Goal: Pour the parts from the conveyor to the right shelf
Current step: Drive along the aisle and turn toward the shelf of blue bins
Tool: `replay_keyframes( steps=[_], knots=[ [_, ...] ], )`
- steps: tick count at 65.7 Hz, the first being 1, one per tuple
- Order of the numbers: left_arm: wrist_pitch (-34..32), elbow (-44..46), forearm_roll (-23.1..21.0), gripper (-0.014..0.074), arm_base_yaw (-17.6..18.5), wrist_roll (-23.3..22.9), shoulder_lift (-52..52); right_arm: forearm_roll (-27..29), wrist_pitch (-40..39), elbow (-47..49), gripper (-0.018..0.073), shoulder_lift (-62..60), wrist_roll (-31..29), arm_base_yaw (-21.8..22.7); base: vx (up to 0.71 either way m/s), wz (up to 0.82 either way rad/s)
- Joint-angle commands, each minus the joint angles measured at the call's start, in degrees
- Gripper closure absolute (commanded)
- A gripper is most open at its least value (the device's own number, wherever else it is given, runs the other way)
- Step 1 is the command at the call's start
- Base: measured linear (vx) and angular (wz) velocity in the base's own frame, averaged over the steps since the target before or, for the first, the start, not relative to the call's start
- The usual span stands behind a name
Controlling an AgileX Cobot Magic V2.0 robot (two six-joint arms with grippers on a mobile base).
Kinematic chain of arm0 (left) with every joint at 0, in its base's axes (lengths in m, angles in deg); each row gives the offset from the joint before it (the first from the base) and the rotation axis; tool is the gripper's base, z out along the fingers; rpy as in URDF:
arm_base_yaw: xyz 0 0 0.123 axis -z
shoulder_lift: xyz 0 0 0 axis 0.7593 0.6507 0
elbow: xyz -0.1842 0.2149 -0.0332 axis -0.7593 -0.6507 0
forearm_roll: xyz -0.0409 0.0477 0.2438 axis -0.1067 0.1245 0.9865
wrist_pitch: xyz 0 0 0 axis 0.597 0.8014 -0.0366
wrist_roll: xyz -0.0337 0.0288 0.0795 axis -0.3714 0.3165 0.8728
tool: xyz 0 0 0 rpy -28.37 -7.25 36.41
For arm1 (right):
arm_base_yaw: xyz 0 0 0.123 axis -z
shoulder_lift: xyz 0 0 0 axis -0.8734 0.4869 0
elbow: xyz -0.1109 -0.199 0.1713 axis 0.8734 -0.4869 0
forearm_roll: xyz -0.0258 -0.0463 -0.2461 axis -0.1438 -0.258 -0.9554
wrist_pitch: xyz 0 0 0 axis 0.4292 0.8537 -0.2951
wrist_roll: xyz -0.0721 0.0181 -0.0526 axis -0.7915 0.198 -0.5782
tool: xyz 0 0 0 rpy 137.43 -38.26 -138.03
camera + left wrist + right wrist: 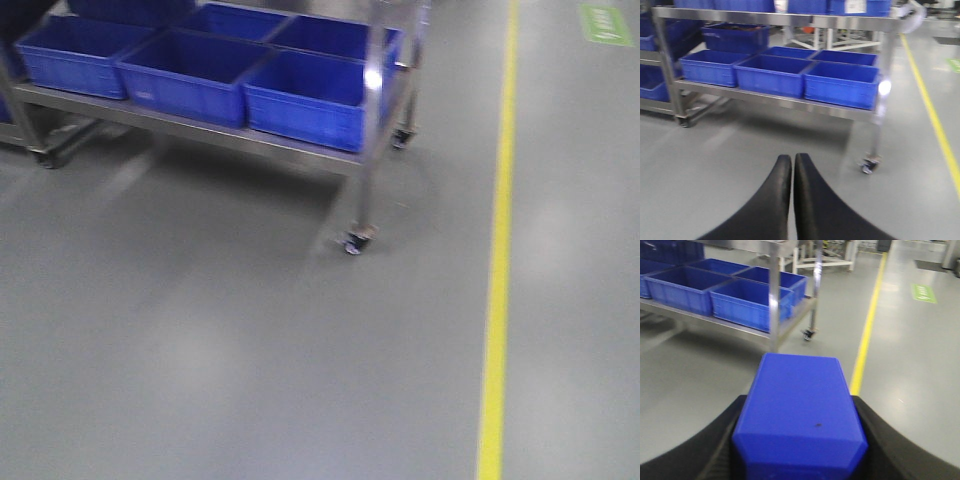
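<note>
R claw (799,452) clamps blue part (800,400); L claw (792,159) closed

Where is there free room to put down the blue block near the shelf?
The front bins look empty inside. The floor between shelf and yellow line is bare. On the shelf, bins stand wall to wall: no gap.

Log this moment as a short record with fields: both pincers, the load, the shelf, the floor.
left pincer: shut, empty
right pincer: shut on blue block
shelf: steel rack, ahead and left
blue bins: on the shelf's lower level, no parts visible inside
floor: grey, yellow line on the right
conveyor: not in view
</note>
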Motion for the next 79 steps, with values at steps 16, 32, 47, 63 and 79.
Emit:
replay_keyframes(
  steps=[16, 32, 47, 63, 79],
  knots=[
    [-4.5, 1.1, -0.5, 0.0603, 0.3, -0.5, -0.6, 0.3, -4.6, 1.7, 0.0564, 0.6, -0.4, 0.2, 0.76, 0.69],
    [-4.5, 1.1, -0.5, 0.0603, 0.3, -0.5, -0.6, 0.3, -4.6, 1.7, 0.0564, 0.6, -0.4, 0.2, 0.76, 0.73],
    [-4.5, 1.1, -0.5, 0.0603, 0.3, -0.5, -0.6, 0.3, -4.6, 1.7, 0.0564, 0.6, -0.4, 0.2, 0.78, 0.65],
    [-4.5, 1.1, -0.5, 0.0603, 0.3, -0.5, -0.6, 0.3, -4.6, 1.7, 0.0564, 0.6, -0.4, 0.2, 0.80, 0.67],
    [-4.5, 1.1, -0.5, 0.0603, 0.3, -0.5, -0.6, 0.3, -4.6, 1.7, 0.0564, 0.6, -0.4, 0.2, 0.81, 0.69]
  ],
)
